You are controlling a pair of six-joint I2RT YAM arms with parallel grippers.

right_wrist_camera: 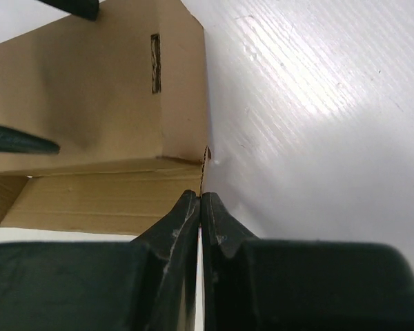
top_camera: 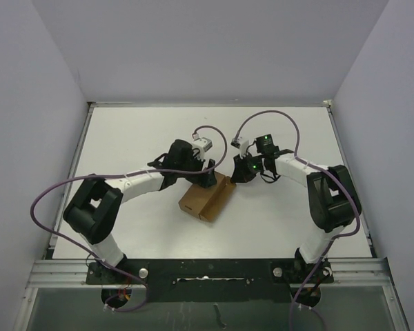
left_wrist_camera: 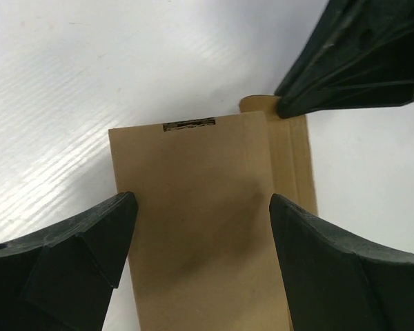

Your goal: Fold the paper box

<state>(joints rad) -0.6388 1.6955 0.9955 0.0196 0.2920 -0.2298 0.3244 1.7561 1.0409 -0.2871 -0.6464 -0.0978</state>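
Two grippers flank the plain brown cardboard paper box [top_camera: 207, 196] lying on the white table [top_camera: 276, 227], body apparently formed, one end seemingly unclosed: left gripper [left_wrist_camera: 201, 207] spread wide astride its top, right gripper [right_wrist_camera: 201, 201] clenched on a thin flap at its corner.

The worktop [top_camera: 276, 227] is being overlooked from high behind its near edge; both wrist views are being aimed closely at the paper box [top_camera: 205, 198], also being shown overhead.

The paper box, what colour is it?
The box is plain brown, clearest in the left wrist view.
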